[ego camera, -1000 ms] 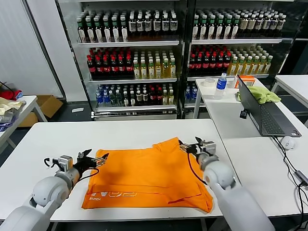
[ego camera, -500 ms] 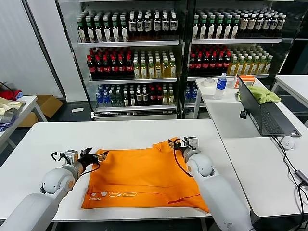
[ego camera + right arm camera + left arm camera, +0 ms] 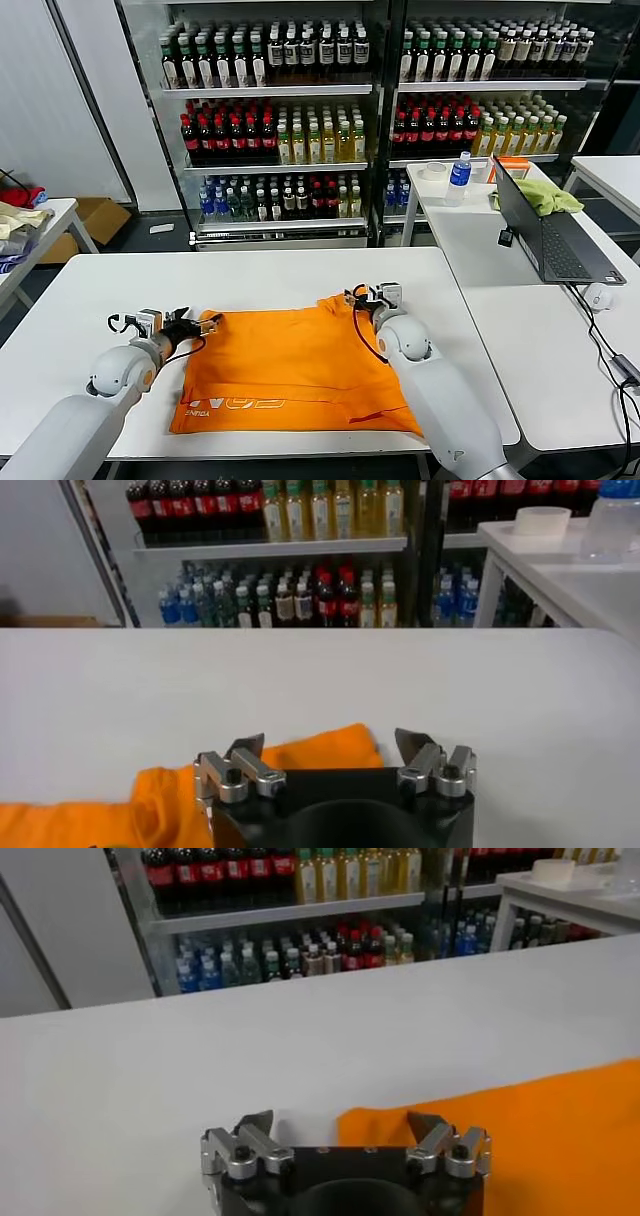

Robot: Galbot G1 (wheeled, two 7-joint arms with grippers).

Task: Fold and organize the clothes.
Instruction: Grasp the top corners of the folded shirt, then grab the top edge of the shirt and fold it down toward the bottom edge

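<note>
Head view, from left to right: we see a small side table (image 3: 48, 215) at the far left carrying a cream and red garment pile (image 3: 20, 212), with a cardboard box (image 3: 92, 218) on the floor beside it; we cannot tell what the box holds. On the white table (image 3: 250, 270) in front of us, our left gripper (image 3: 203, 325) sits at the left edge of the orange T-shirt (image 3: 290, 365), its fingers spread apart and holding nothing; in the left wrist view the shirt's corner lies between the two open fingertips (image 3: 424, 1125). The T-shirt lies flat near the front edge of the table, with small white lettering by the hem. Our right gripper (image 3: 365, 297) rests at the shirt's far right corner, its fingers likewise parted and empty, with the raised orange fold just in front of them in the right wrist view. Behind the table, glass-fronted coolers (image 3: 370, 110) hold shelves packed with rows of bottles: dark, red, yellow and blue. On the right-hand table (image 3: 470, 240) stand a roll of tape (image 3: 433, 171), a water bottle (image 3: 459, 177), an open laptop (image 3: 545, 235) and a yellow-green cloth (image 3: 543, 195); a mouse (image 3: 600, 295) lies nearer to us.
</note>
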